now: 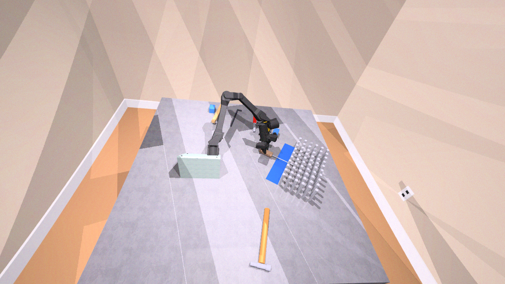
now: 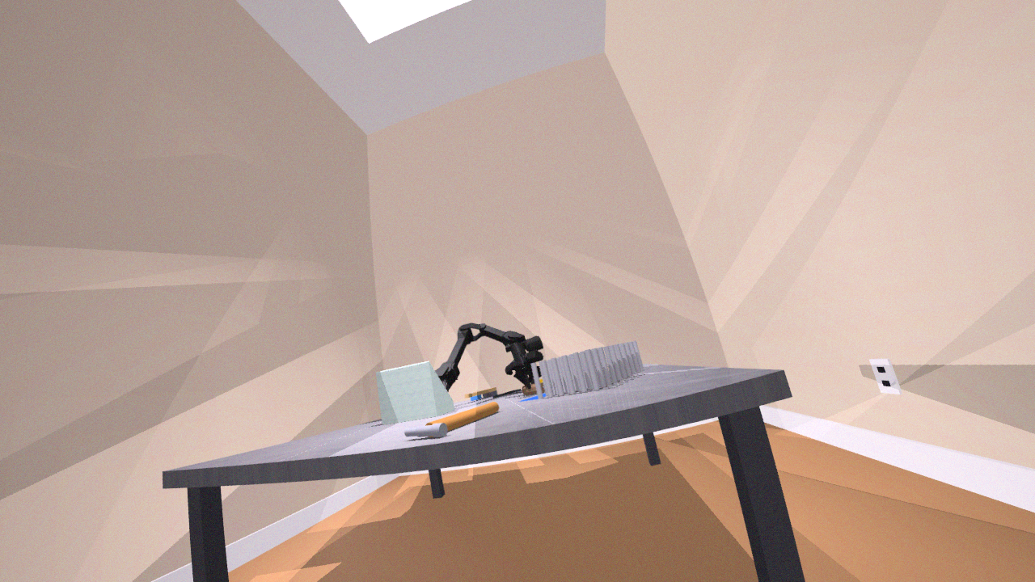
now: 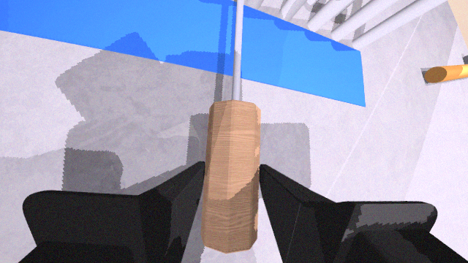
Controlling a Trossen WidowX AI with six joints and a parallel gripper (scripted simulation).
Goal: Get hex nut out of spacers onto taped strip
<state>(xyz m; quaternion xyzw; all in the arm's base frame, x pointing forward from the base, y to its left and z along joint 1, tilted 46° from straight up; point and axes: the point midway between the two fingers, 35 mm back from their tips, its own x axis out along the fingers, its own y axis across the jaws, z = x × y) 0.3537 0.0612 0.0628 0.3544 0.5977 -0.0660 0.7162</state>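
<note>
My gripper (image 3: 232, 169) (image 1: 264, 152) is shut on the wooden handle (image 3: 232, 146) (image 1: 269, 154) of a thin metal rod tool, one finger on each side of the handle. The rod (image 3: 238, 55) (image 1: 280, 160) runs over the blue taped strip (image 3: 314, 80) (image 1: 274, 176) toward the spacers. The rod's far end is out of the wrist view and hidden among the front spacers in the top view. The grey metal spacers (image 1: 298, 169) (image 2: 589, 367) (image 3: 360, 20) stand upright in rows behind the strip. The hex nut cannot be made out in any view.
A hammer (image 1: 264, 234) (image 2: 462, 417) (image 3: 447, 73) lies near the front of the table. A pale green block (image 1: 199, 167) (image 2: 412, 390) stands beside the arm base. At the back are a blue block (image 1: 212, 108), a wooden bar (image 1: 214, 118), a black hooked rod (image 1: 234, 118) and a red-handled item (image 1: 254, 120).
</note>
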